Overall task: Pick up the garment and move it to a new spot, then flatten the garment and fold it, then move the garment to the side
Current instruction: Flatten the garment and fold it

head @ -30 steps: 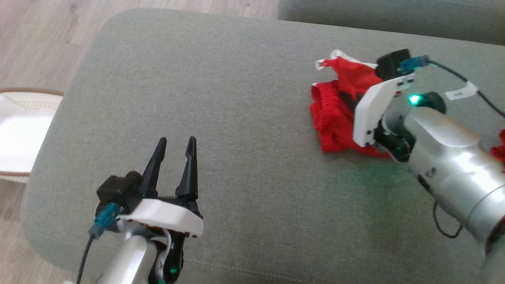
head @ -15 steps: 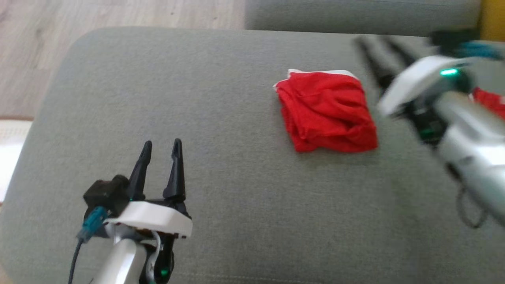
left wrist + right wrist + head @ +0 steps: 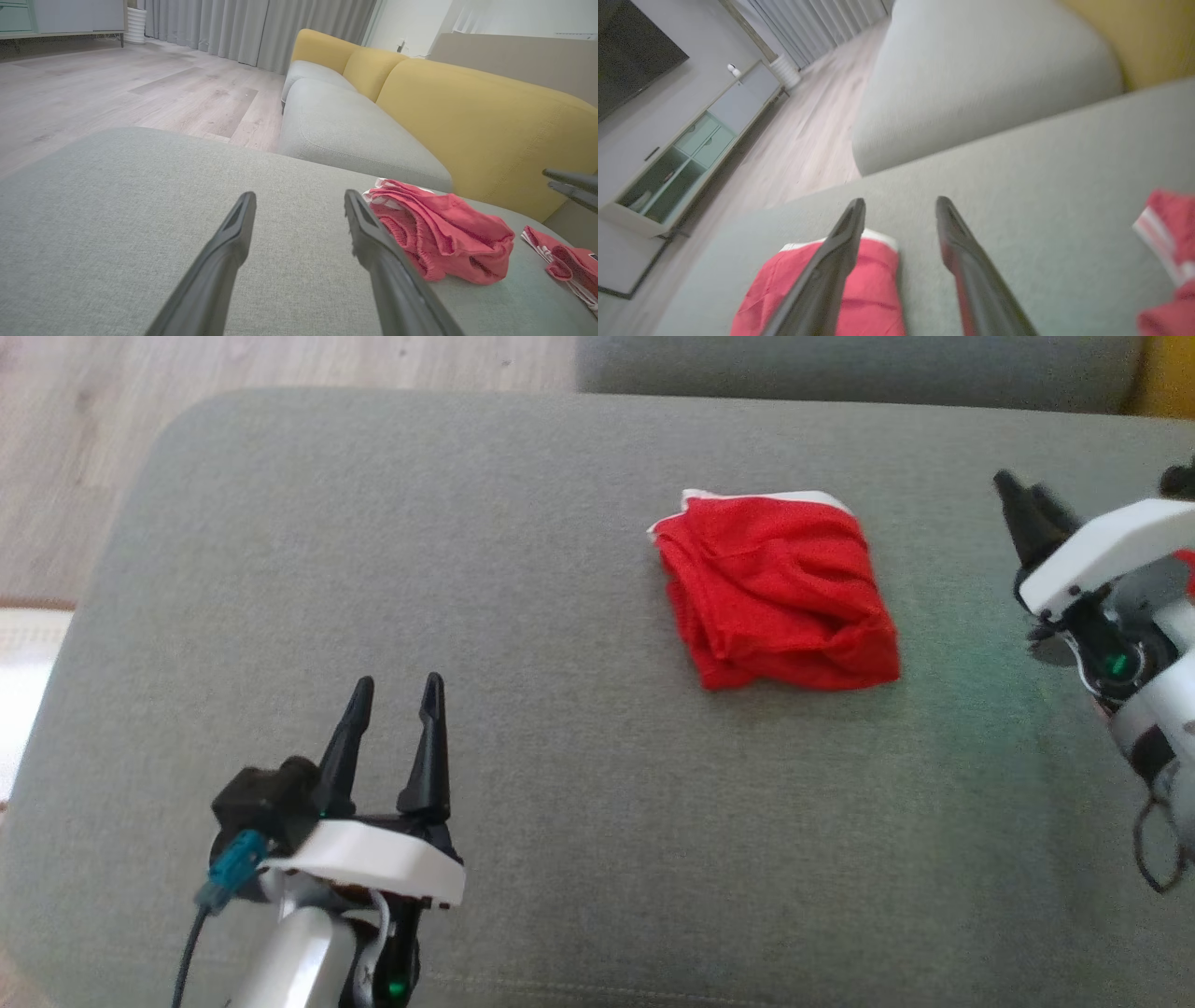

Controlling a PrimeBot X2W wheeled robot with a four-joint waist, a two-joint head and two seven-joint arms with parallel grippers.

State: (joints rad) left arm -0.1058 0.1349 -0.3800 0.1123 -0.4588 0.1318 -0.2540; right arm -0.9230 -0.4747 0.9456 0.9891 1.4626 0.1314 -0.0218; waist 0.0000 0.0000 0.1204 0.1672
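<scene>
The garment [image 3: 775, 593] is red cloth with a white edge, lying folded in a rough square on the grey cushion [image 3: 523, 569], right of centre. It also appears in the left wrist view as the garment [image 3: 444, 228] and under my right wrist as the garment [image 3: 873, 289]. My right gripper [image 3: 1022, 490] hovers to its right, apart from it. Seen from its own wrist, the right gripper [image 3: 900, 203] is open and holds nothing. My left gripper [image 3: 396, 686] is open and empty at the lower left, far from the cloth; its own wrist view shows the left gripper [image 3: 299, 196] above bare cushion.
A second red cloth with white stripes [image 3: 570, 261] lies at the cushion's far right. Behind stand a yellow sofa back [image 3: 490, 121] and another grey seat cushion [image 3: 345, 130]. Wood floor [image 3: 93, 429] borders the cushion's left and far edges. A cabinet [image 3: 677, 154] stands across the room.
My right gripper, which was down on the garment, has let go and pulled away to the right. The garment now lies folded by itself. The head camera has shifted.
</scene>
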